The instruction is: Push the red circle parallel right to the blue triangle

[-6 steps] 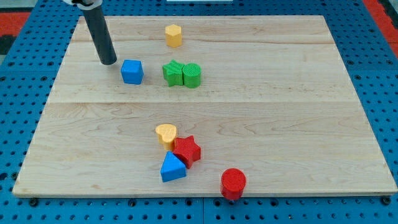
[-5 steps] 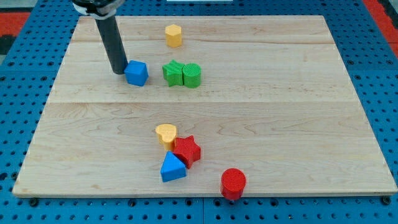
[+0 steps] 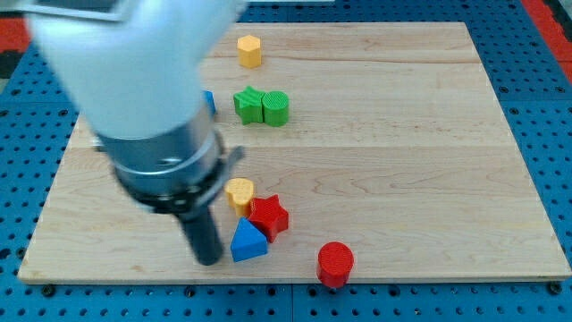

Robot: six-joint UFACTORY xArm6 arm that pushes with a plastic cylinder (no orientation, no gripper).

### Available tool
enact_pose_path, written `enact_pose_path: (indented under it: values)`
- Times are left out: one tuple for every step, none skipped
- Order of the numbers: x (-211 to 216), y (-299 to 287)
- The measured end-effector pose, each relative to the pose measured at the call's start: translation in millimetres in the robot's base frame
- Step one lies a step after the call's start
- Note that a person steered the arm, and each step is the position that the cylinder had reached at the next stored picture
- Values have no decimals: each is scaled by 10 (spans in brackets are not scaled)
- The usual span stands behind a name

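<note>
Your tip (image 3: 208, 261) sits just left of the blue plastic triangle (image 3: 248, 241). The red plastic circle (image 3: 335, 264) lies farther right, beyond the triangle. No pincer here, just a rod.

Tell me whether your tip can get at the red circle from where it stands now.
Probably not directly. My tip sits just left of the blue triangle, which lies between it and the red circle near the board's bottom edge. I would likely have to skirt the triangle first.

Pale wooden board (image 3: 402, 134) lies on a blue pegboard surface (image 3: 554, 116), evenly lit
</note>
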State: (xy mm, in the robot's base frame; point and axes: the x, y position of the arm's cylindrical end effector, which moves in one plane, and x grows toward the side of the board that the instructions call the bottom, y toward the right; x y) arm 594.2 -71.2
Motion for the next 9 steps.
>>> enact_pose_path:
  values:
    - [-121, 365]
    - [-171, 526]
    - [232, 457]
    - [247, 478]
    - [236, 759]
    - [241, 1048]
    - [241, 1414]
    - [111, 1819]
    - [22, 1910]
